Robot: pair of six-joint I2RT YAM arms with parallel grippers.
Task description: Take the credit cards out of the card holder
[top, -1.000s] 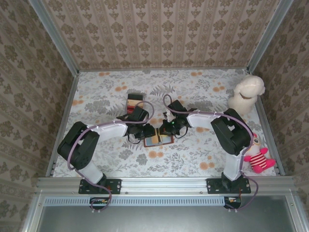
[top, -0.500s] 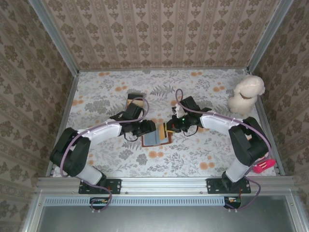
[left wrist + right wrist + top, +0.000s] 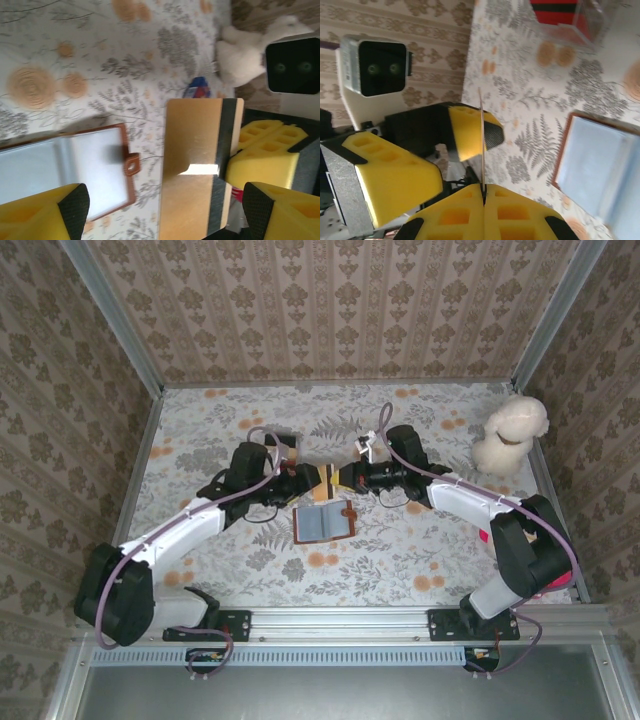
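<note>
Right wrist view: the right gripper [image 3: 484, 187] pinches a credit card [image 3: 481, 135] edge-on — left gripper [image 3: 165, 215] spread wide. Best lay it flat, clear of the card holder [image 3: 95, 165] at lower right.

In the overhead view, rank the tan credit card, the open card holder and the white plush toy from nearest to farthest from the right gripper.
From the right gripper:
1. tan credit card, held in it, on its left side.
2. card holder, lying open just below it in the view.
3. white plush toy, far off to the right.
</note>
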